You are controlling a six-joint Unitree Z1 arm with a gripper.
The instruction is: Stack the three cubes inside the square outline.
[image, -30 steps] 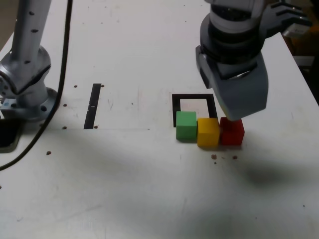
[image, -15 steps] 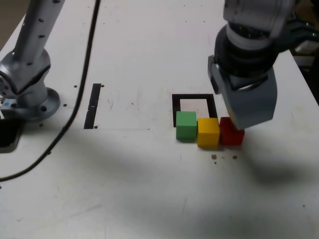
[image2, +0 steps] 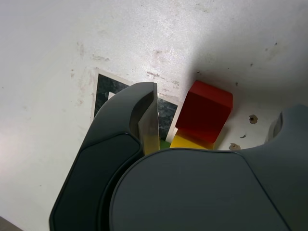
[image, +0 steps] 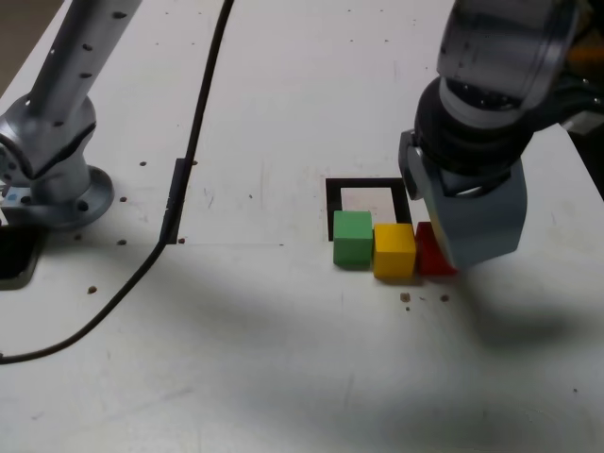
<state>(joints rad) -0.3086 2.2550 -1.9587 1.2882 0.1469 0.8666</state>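
Item: fingers (image2: 219, 113), grey, seen spread wide in the wrist view, nothing pinched. One finger (image2: 144, 120) is shown to one side of the red cube; the other is seen only at the picture's edge, on the cube's far side.

Item: red cube (image2: 204, 113), resting on the white desk (image: 283, 359), in the gap between the spread fingers and touched by neither, as far as can be told. In the exterior view it is partly covered by the finger housing, about half being left visible.

Item: yellow cube (image: 394, 251), set against the red cube, on the exterior view's left of the fingers.

Item: green cube (image: 353, 238), next in the same row, against the yellow cube, farthest from the fingers.

Item: square outline (image: 332, 193), black tape with white centre, lying just behind the row of cubes; its near edge is touched or overlapped by the green cube. No cube is held inside it.

Item: black tape strip (image: 174, 203), well apart from the fingers, crossed by a black cable (image: 203, 104).

Item: arm base (image: 52, 175), far from the fingers.
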